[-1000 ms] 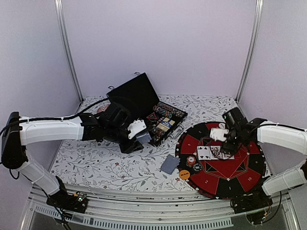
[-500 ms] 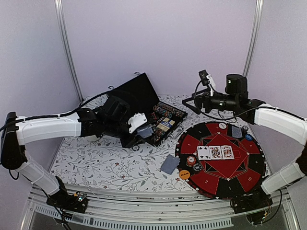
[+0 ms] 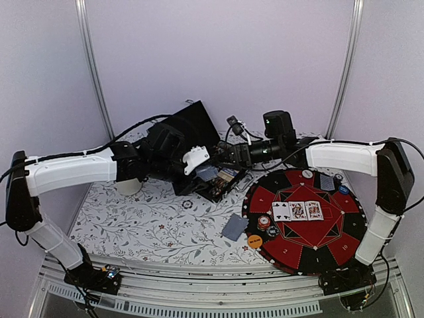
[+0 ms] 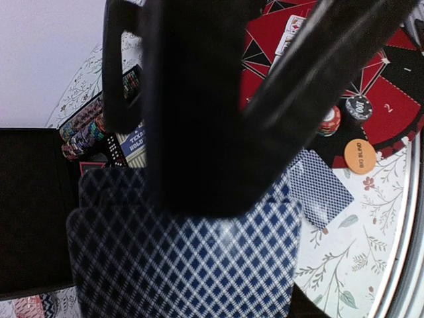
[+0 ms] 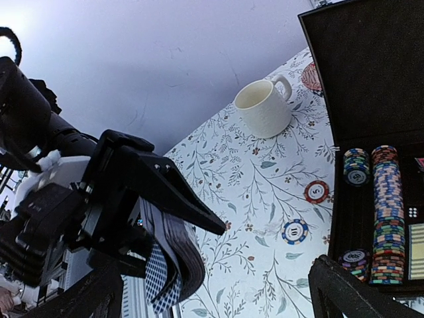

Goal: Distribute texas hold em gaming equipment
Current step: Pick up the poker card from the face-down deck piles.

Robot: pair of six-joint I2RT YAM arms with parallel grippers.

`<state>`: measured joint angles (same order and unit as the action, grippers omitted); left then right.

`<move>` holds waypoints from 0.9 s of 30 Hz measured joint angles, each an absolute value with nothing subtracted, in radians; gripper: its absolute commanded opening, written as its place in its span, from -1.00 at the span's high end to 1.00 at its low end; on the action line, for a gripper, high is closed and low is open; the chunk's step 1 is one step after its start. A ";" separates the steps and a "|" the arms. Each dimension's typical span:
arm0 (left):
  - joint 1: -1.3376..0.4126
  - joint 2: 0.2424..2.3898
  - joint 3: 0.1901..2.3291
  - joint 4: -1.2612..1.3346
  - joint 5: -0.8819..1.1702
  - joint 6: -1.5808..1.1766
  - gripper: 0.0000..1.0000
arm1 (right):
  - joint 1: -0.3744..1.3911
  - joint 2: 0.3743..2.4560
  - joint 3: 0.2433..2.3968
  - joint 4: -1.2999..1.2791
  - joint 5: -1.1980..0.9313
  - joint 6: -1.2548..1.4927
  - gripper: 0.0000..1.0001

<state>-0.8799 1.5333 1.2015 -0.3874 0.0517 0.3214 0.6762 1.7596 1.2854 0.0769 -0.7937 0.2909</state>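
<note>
My left gripper (image 3: 202, 169) is shut on a deck of blue-backed playing cards (image 4: 185, 265), held in the air over the open black case (image 3: 225, 177). My right gripper (image 3: 230, 154) is open and empty, reaching left and facing the deck (image 5: 165, 268), a little apart from it. On the round red-and-black mat (image 3: 331, 245) lie three face-up cards (image 3: 298, 211), a face-down card (image 3: 326, 181), a white button (image 3: 307, 173), a blue button (image 3: 342, 189) and a few chips (image 3: 265, 222). An orange button (image 3: 255, 242) and a face-down card (image 3: 235, 227) lie beside the mat.
Stacks of chips (image 5: 387, 212) fill the case. A red chip (image 5: 316, 191) and a blue chip (image 5: 294, 231) lie loose on the flowered cloth. A cream cup (image 5: 264, 107) stands behind my left arm. The case lid (image 3: 189, 129) stands upright at the back.
My right arm has lifted off the mat and swung left over the case toward the left gripper. My left gripper has risen and moved right with the deck.
</note>
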 measured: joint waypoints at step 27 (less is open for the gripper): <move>-0.881 1.538 1.178 -0.387 0.064 0.313 0.11 | 0.736 1.884 1.418 -0.083 -0.734 0.210 -0.40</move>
<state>-0.8806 1.5375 1.1778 -0.3870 0.0635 0.3134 0.7357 1.8839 1.4178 -0.0830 -0.7338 0.2096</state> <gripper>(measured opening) 0.467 0.730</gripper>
